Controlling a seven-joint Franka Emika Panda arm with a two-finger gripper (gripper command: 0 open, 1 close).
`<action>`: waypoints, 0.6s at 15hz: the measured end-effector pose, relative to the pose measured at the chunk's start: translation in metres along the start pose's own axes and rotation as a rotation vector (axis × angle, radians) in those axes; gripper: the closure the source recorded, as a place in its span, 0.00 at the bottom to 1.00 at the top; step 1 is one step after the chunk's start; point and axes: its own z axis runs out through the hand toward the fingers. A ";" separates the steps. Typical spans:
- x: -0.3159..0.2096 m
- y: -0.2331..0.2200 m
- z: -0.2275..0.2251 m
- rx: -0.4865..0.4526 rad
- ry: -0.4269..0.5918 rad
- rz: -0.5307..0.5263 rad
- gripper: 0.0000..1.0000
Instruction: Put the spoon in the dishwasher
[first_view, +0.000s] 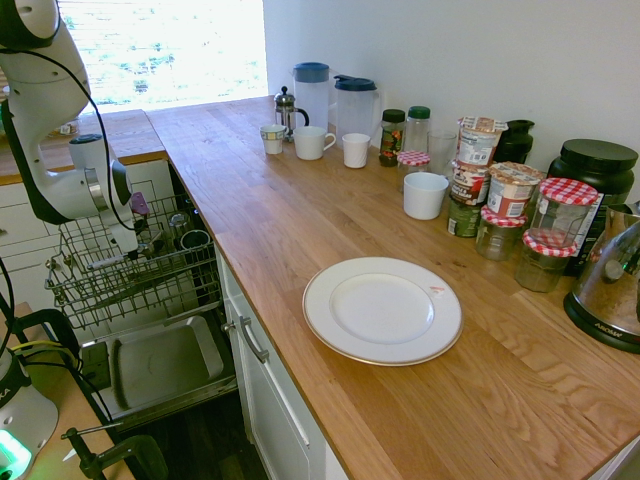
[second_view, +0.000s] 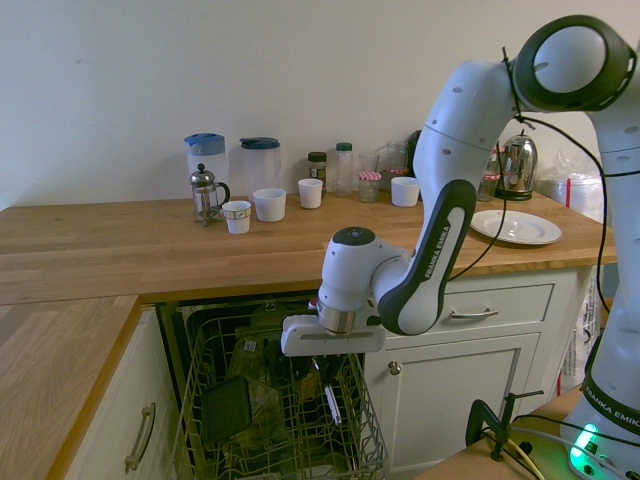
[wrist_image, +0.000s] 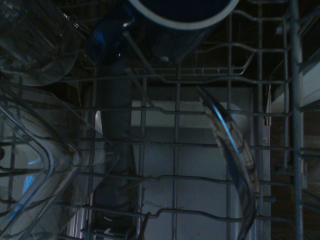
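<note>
Presently the pincer (second_view: 326, 372) is seen clamped on the spoon (second_view: 331, 402), which hangs upright directly below it, inside the dishwasher (second_view: 280, 420) rack. Its long axis is judged near vertical, bowl end downward, so a straight descent appears required.

wooden worktop (first_view: 300, 215) bears a white plate (first_view: 382, 310), mugs (first_view: 425, 195), jugs (first_view: 311, 92) and lidded jars (first_view: 563, 212).
</note>
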 end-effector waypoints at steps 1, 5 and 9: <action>-0.006 -0.004 0.009 0.003 -0.011 0.002 1.00; -0.005 -0.002 0.013 0.000 0.001 0.013 1.00; -0.012 0.007 0.027 -0.009 0.013 0.041 1.00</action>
